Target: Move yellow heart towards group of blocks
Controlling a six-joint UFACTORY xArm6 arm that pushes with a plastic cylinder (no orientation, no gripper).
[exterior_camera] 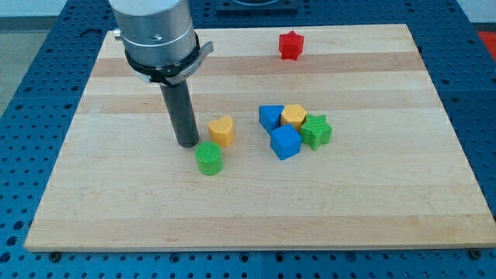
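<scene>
Wooden worktop (116,194) centre: my tip (188,144), a bare rod end effector holding nothing, stands just left of the yellow heart (222,130), above-left of the green cylinder (208,158).

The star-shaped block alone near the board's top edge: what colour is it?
Red. The red star shows plainly in the camera view, the only one.

Lab (blue perforated bench (46,93))

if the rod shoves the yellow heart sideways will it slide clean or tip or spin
The yellow heart looks squat and flat-bottomed on the smooth wooden board, so it will probably slide, not tip. Its lobed outline may make it spin under an off-centre push. My tip sits just to its left in the view.
</scene>
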